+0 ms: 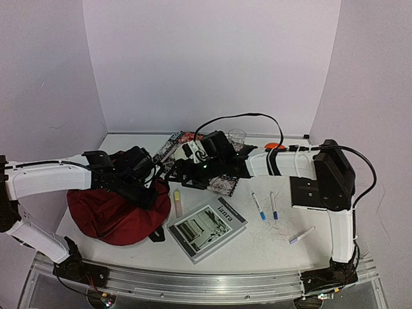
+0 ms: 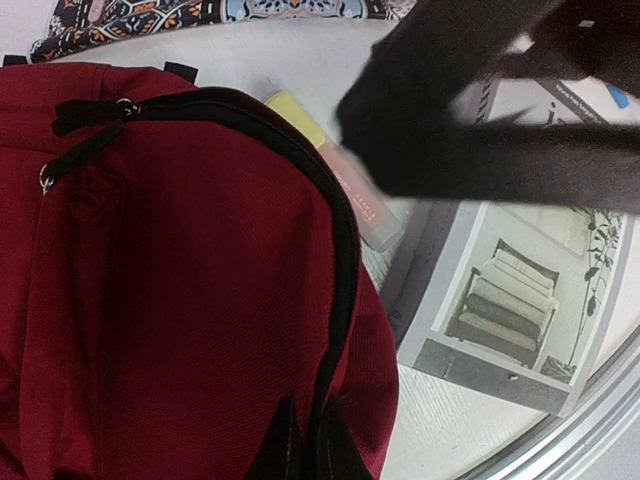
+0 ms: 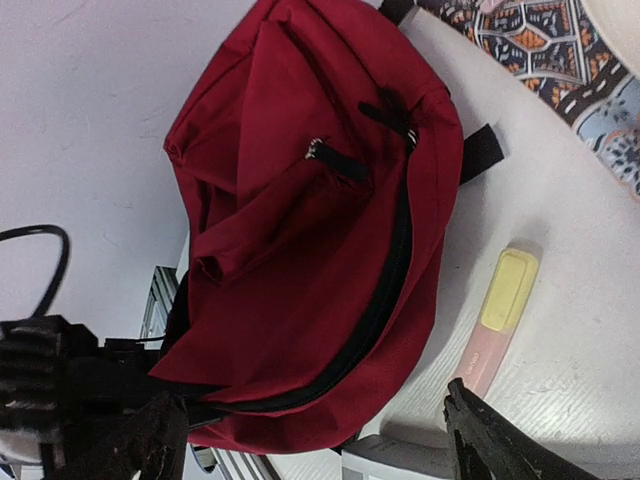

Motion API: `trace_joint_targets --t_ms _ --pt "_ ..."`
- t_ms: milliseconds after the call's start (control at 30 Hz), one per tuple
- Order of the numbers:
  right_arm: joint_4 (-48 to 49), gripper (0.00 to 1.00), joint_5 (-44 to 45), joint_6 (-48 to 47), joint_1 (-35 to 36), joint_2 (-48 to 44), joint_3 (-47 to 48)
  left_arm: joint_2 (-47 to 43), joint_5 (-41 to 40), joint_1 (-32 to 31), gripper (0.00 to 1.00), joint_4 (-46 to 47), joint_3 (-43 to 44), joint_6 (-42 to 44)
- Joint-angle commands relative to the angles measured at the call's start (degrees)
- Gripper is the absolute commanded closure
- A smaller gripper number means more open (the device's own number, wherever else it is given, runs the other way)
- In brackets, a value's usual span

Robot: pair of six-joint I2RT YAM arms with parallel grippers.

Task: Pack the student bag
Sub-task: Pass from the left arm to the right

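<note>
Tabletop [image 1: 270,254], white, enclosed by pale lilac walls [image 1: 212,58]. One student bag [image 1: 106,215], dark red, at lower left of the overhead view. One magazine [image 1: 207,230], one highlighter [image 1: 177,203], three markers [image 1: 258,206], one glass [image 1: 237,137]. Left gripper [image 2: 365,135] pinched closed on the bag's zippered edge; right gripper [image 3: 312,405] spread wide, holding nothing.

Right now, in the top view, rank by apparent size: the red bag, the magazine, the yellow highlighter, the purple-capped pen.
1. student bag
2. magazine
3. yellow highlighter and purple-capped pen: both small slivers, too alike to rank.
</note>
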Motion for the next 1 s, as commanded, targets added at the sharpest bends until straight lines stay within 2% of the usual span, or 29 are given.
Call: trace_joint_targets --t_ms 0,167,367,500,600,700,800,833,967 --pt "-2.9 0.16 -3.3 2.3 1.3 4.7 5.0 -3.6 3.3 -1.0 1.0 8.7 -1.9 -1.6" --pt "-3.1 0.23 -4.8 3.3 1.7 7.1 7.2 -4.7 4.2 -2.1 1.0 14.5 -2.6 -2.2" --pt "-3.2 0.29 -6.0 3.0 1.7 5.7 6.6 -3.3 4.2 -4.6 1.0 18.5 -0.5 -1.2" --pt "-3.5 0.4 -6.1 2.2 1.6 2.6 3.3 -1.3 3.1 -6.8 1.0 18.9 2.1 -0.7" --pt "-3.7 0.52 -6.0 1.1 1.6 -0.2 0.8 -0.4 2.5 -8.2 1.0 18.9 3.8 -0.6" --pt "-4.3 0.75 -5.8 -0.9 1.5 -3.8 -1.6 -0.1 2.4 -9.2 0.99 18.9 4.5 -1.3" --pt "-5.4 0.96 -4.7 -4.3 1.5 -7.0 -3.5 -0.9 2.3 -9.5 0.85 18.9 4.4 -2.8" --pt "-5.7 0.99 -4.2 -5.8 1.5 -8.1 -4.3 -1.5 2.1 -9.6 0.82 18.9 4.1 -3.1" --pt "-6.4 1.0 -1.8 -11.5 1.2 -12.6 -8.2 -4.6 0.1 -9.5 0.63 18.9 3.3 -4.1"
